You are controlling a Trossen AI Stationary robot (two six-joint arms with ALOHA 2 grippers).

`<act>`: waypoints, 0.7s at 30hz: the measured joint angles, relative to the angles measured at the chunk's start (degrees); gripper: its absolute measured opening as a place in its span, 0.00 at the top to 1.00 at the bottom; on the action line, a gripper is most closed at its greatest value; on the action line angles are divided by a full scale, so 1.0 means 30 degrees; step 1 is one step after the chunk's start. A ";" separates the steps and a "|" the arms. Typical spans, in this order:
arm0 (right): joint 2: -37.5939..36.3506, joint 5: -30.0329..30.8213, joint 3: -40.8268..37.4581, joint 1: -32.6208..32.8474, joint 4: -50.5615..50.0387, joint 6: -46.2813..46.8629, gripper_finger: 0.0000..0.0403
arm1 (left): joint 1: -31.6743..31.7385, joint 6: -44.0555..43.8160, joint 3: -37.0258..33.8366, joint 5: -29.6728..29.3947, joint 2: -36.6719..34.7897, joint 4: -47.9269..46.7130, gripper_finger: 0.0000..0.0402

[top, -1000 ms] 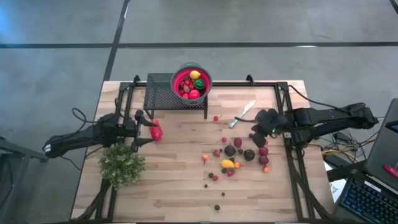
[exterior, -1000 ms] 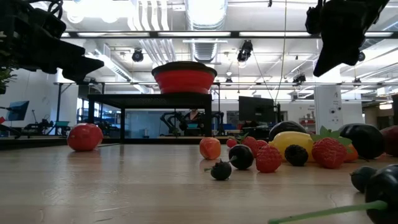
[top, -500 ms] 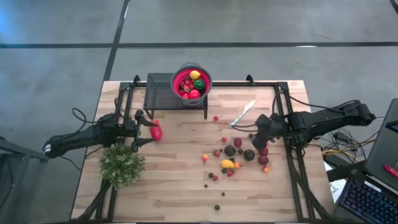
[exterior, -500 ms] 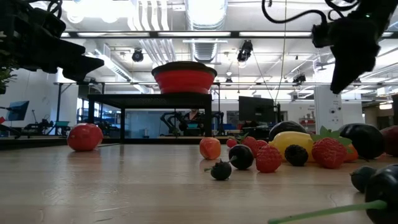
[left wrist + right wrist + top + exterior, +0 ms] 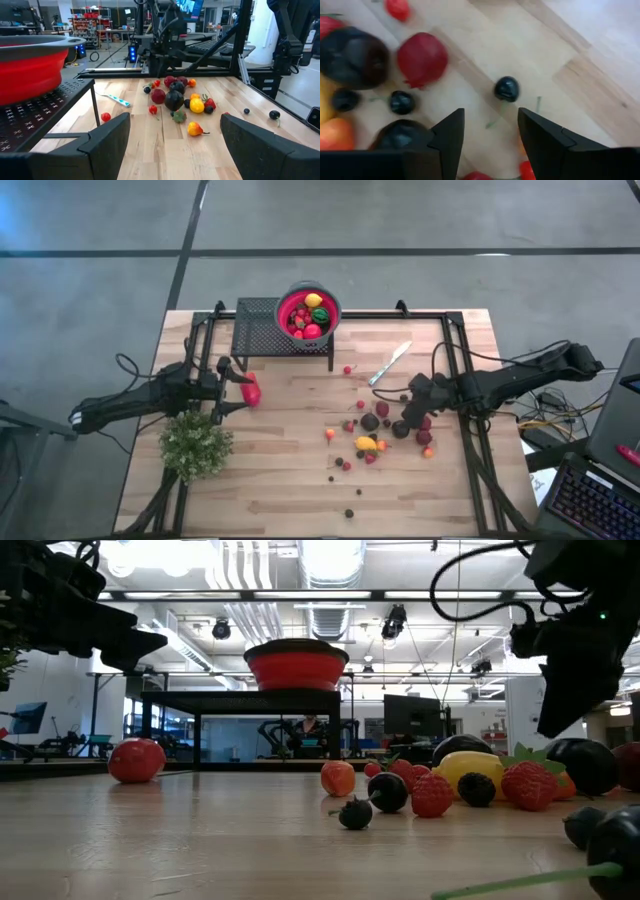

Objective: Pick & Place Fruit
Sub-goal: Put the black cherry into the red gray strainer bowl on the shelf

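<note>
Toy fruit [image 5: 372,425] lies scattered on the wooden table right of centre: dark plums, red berries, a yellow piece [image 5: 366,444]. More fruit fills the red bowl [image 5: 308,312] on the black rack [image 5: 262,328]. My right gripper [image 5: 410,408] hangs open, tilted down, over the cluster's right side. In its wrist view [image 5: 487,135] a small dark cherry [image 5: 506,89] and a dark red fruit [image 5: 422,59] lie beyond the fingers. My left gripper [image 5: 237,387] waits open and level at the left, above the larger red piece [image 5: 137,760], which rests on the table.
A silver knife [image 5: 390,363] lies far of the cluster. A bushy green plant [image 5: 196,445] stands at the near left by the left arm. Black frame rails [image 5: 462,380] run along both table sides. Bare wood lies at the near middle.
My right gripper has come down toward the fruit cluster, shifting toward the table's near edge. The fruit has stayed where it was.
</note>
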 joint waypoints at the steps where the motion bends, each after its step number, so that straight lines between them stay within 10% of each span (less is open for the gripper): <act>1: 0.0000 0.0174 -0.0167 -0.0004 0.0045 0.0062 0.56 | 0.0000 0.0000 0.0000 0.0000 0.0000 -0.0001 0.21; 21: 0.0022 0.1005 -0.2943 -0.0051 0.3674 -0.0276 0.59 | -0.0007 0.0000 0.0000 0.0000 0.0000 0.0007 0.21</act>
